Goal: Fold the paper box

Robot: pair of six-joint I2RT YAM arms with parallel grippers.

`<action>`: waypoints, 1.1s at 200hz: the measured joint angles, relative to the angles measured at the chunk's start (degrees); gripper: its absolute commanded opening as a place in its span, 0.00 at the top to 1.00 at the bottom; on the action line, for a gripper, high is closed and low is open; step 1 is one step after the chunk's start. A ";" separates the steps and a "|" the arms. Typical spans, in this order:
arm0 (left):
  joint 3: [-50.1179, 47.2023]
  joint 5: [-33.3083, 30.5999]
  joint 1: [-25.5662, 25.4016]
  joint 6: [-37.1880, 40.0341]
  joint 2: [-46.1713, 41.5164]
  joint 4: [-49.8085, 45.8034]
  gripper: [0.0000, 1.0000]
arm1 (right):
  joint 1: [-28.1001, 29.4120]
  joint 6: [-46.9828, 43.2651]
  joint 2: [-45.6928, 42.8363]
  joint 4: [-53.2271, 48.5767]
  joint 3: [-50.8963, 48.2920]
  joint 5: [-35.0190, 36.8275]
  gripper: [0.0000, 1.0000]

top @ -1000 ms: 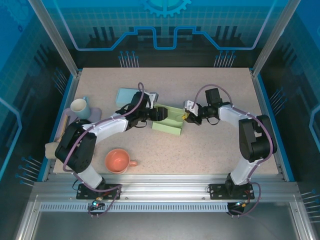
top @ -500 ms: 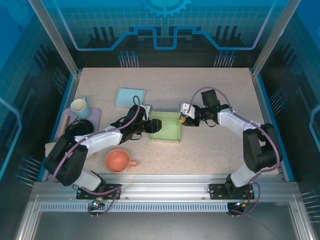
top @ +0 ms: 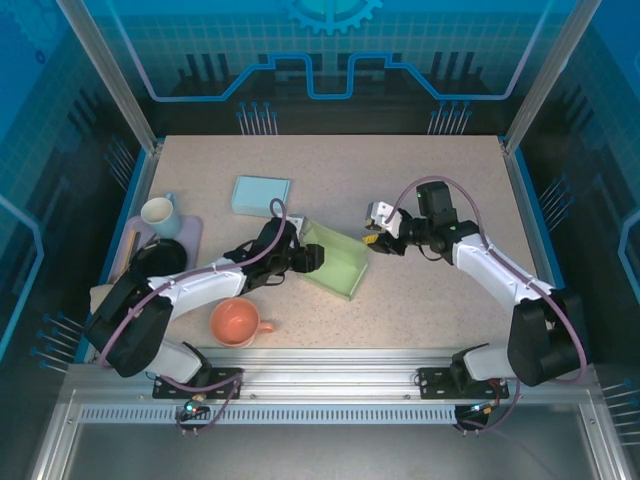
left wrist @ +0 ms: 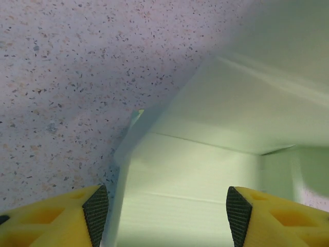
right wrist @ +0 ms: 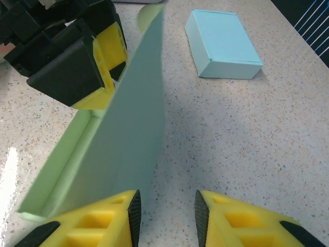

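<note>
The left gripper (left wrist: 167, 218) has its jaws spread wide with one end of the paper box (left wrist: 195, 175) between them. Its pad (left wrist: 96, 216) at 9 o'clock sits just beside the box's edge, so I read this as bracing rather than pinching, though true contact is hard to judge. The right gripper (right wrist: 165, 206) is parted too, with nothing between its fingers, just beside the lower corner of the box's raised panel. From above, the box lies tilted near the middle of the table (top: 430, 300). The left gripper is at its 9 o'clock, the right gripper at its 2 o'clock, and a closed teal box (top: 261, 195) lies apart at 11 o'clock.

The step looks like standing a wall upright. It would go best with the left side steadying the base while the right takes the panel near its crease and turns it slowly, so the thin card bends on the score, not across it.

Any tabs or slots are hard to make out. The raised panel hides its far face, and the left wrist view cuts the box off at 3 and 6 o'clock.
</note>
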 measured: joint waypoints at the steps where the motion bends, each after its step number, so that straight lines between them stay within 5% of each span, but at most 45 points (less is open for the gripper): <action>1: 0.00 -0.02 -0.02 0.00 -0.04 -0.04 0.35 | 0.00 0.09 -0.07 0.09 -0.15 0.02 0.62; 56: 0.00 -2.78 -1.33 1.70 -2.69 -0.59 0.35 | -1.68 11.56 -5.51 6.01 -4.70 6.08 0.63; 137: -0.55 -3.02 -3.96 0.61 -9.09 -1.03 0.42 | -1.70 43.19 -14.64 2.60 -0.24 20.41 0.65; 158: -0.55 -5.64 -4.31 -2.49 -12.68 -4.13 0.17 | 0.31 48.26 -14.88 -0.07 1.99 23.08 0.64; 189: -0.52 -10.32 -3.39 -9.55 -20.24 -9.86 0.02 | 2.67 51.98 -16.37 -3.98 2.51 26.99 0.62; 220: 4.31 -10.93 0.17 -16.72 -22.97 -16.76 0.01 | 2.86 54.16 -18.86 -7.10 1.70 28.46 0.61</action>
